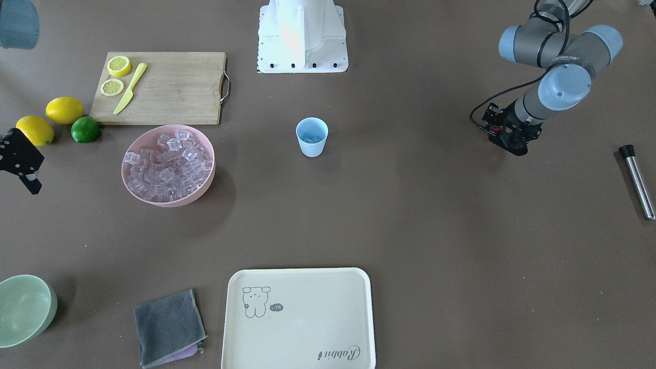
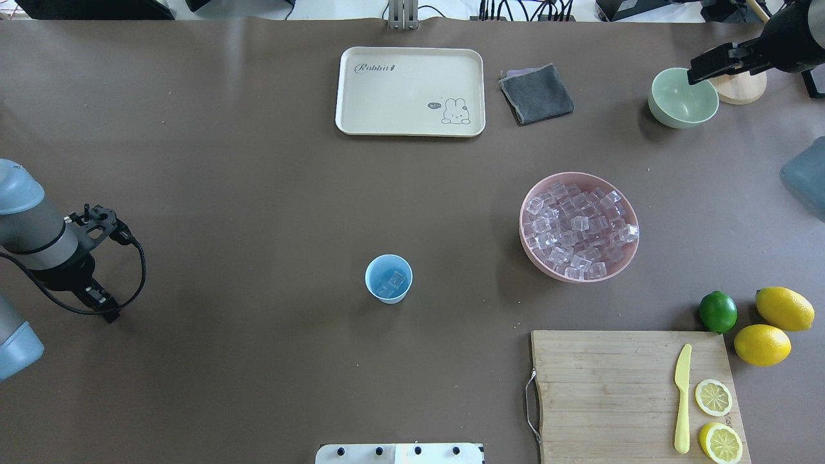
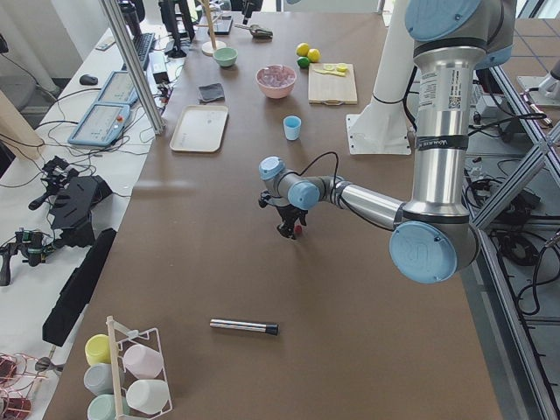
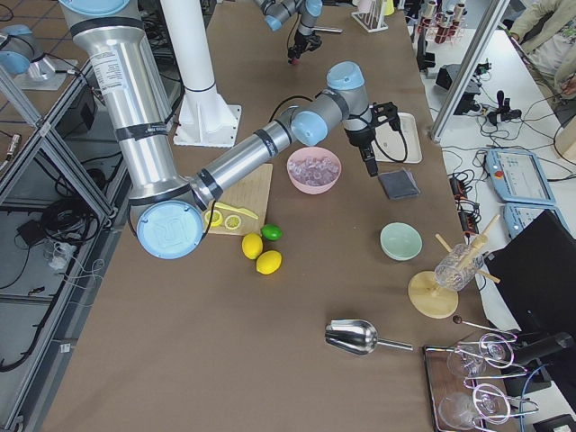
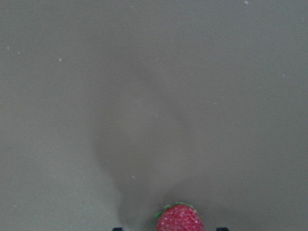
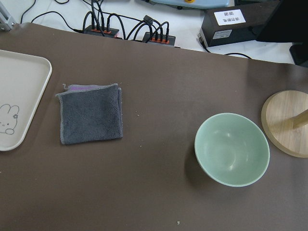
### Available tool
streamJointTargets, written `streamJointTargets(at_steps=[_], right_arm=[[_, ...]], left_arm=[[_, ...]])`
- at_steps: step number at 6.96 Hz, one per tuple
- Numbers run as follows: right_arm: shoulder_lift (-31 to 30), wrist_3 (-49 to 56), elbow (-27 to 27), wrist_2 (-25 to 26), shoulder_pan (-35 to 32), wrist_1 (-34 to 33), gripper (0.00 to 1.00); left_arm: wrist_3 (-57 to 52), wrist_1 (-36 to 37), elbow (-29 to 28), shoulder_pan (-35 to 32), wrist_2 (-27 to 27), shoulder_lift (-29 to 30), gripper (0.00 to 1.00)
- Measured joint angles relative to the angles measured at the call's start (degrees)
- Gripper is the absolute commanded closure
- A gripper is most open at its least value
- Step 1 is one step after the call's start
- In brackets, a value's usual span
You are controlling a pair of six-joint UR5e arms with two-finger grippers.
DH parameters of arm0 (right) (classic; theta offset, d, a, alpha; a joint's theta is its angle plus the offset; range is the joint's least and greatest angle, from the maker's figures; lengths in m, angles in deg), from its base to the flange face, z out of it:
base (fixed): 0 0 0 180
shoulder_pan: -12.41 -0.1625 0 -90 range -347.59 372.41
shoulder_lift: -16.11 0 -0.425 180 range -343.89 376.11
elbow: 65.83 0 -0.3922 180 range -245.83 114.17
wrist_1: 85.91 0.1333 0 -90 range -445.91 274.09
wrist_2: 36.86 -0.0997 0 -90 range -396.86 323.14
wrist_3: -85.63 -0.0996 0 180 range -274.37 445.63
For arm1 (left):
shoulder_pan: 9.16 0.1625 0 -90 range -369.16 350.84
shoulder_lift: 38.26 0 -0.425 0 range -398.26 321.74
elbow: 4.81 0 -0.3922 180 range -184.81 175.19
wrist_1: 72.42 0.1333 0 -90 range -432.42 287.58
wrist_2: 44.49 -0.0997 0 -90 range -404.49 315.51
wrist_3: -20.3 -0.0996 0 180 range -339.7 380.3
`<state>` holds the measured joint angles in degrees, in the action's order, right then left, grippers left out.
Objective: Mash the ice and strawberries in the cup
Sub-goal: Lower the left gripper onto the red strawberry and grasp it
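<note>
The light blue cup (image 2: 388,278) stands mid-table with a few ice cubes (image 2: 392,282) in its bottom. More ice (image 2: 579,227) fills the pink bowl (image 2: 628,258). Far to the cup's left in the overhead view, my left gripper (image 3: 293,229) hangs above the bare table, pointing down. It is closing on a red strawberry (image 5: 179,219), which shows at the bottom edge of the left wrist view. My right gripper (image 2: 696,72) hovers over the pale green bowl (image 2: 683,98) at the far right corner. Its fingers are out of its wrist view, so I cannot tell how they stand.
A metal rod with a black tip (image 1: 637,182) lies beyond the left arm. A cutting board (image 2: 631,393) carries lemon halves and a yellow knife, with two lemons and a lime (image 2: 718,311) beside it. A cream tray (image 2: 410,90) and grey cloth (image 2: 536,93) lie along the far edge.
</note>
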<state>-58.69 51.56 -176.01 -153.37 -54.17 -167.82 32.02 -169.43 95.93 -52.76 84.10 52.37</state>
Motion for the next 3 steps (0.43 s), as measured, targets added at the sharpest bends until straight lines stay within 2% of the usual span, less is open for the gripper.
streamJointTargets(at_steps=[3], right_arm=[[0.02,0.07,0.08,0.47,0.29,0.00,0.00]], left_arm=[[-0.12,-0.03,-0.41,0.18,0.33,0.95,0.33]])
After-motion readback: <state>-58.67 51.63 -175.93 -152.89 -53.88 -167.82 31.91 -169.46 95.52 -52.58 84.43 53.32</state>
